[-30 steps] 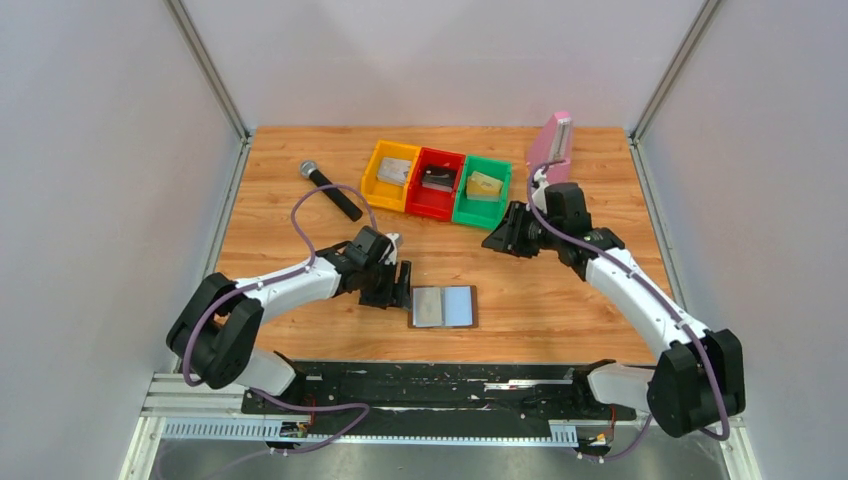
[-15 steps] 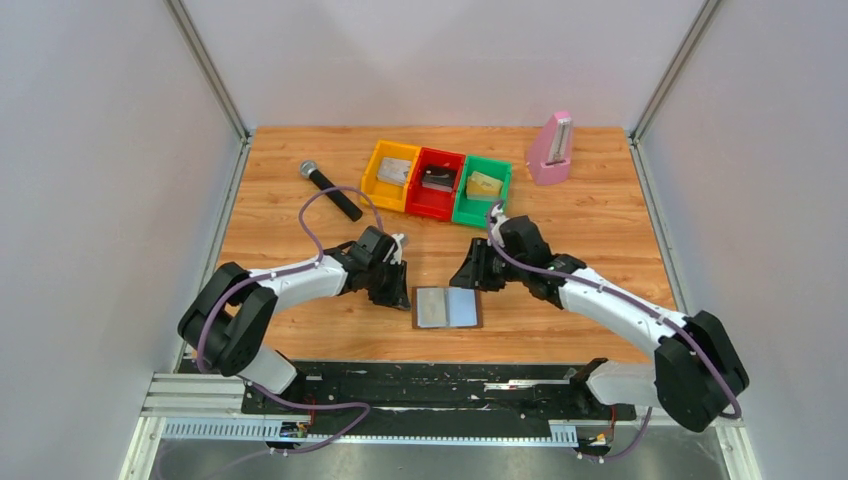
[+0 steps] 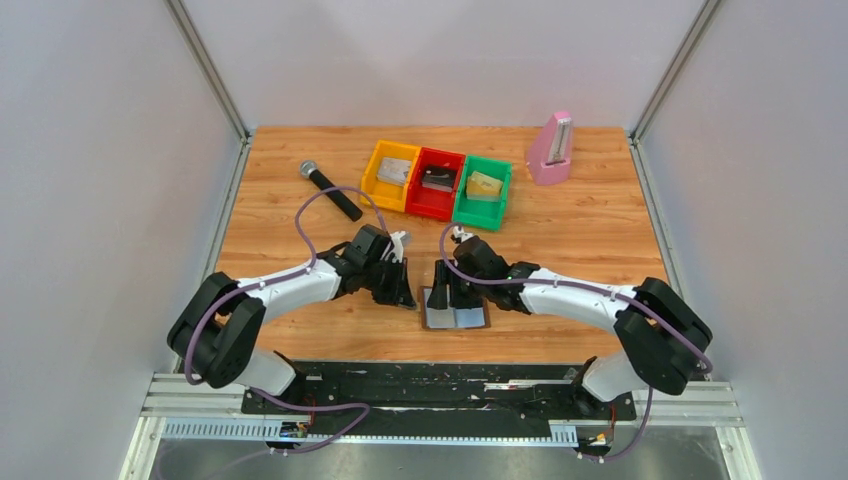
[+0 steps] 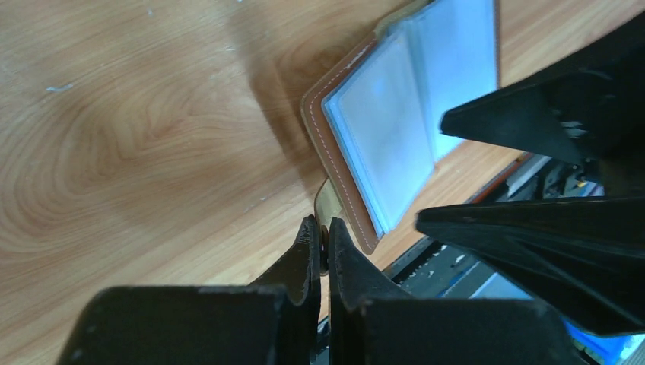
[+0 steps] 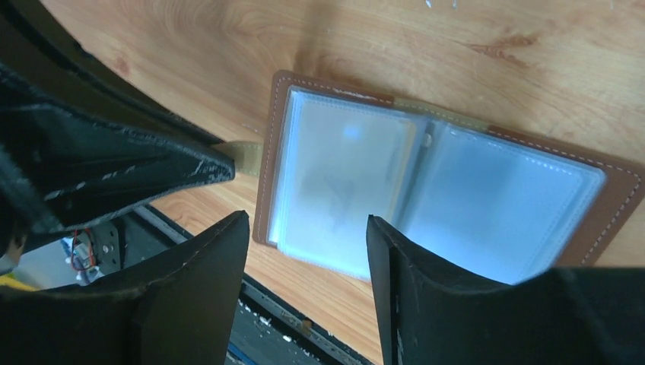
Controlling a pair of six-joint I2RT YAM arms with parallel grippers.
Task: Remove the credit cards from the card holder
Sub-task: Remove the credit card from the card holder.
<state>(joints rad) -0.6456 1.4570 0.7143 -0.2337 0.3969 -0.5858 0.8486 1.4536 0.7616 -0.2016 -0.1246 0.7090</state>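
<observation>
The card holder [image 3: 470, 318] lies open on the table near the front edge, brown rim around two silvery-blue panels [image 5: 487, 205]. No credit cards show clearly through the cloudy sleeves. My left gripper [image 3: 408, 296] sits at its left edge, shut [image 4: 320, 232] on the small tan clasp tab [image 4: 332, 211] that sticks out from the rim. My right gripper [image 3: 452, 290] hovers just above the left panel, open [image 5: 308, 220], with nothing between its fingers [image 4: 532, 122]. The card holder [image 4: 395, 129] rests flat on the wood.
Yellow [image 3: 375, 180], red [image 3: 418, 200] and green [image 3: 470, 212] bins stand in a row at the back, a flat card-like item in each. A black microphone [image 3: 335, 192] lies to their left and a pink metronome [image 3: 551, 150] stands at the back right.
My left gripper has closed on the clasp tab. The right arm swung from beside the green bin down to over the card holder, and its jaws opened wider.
</observation>
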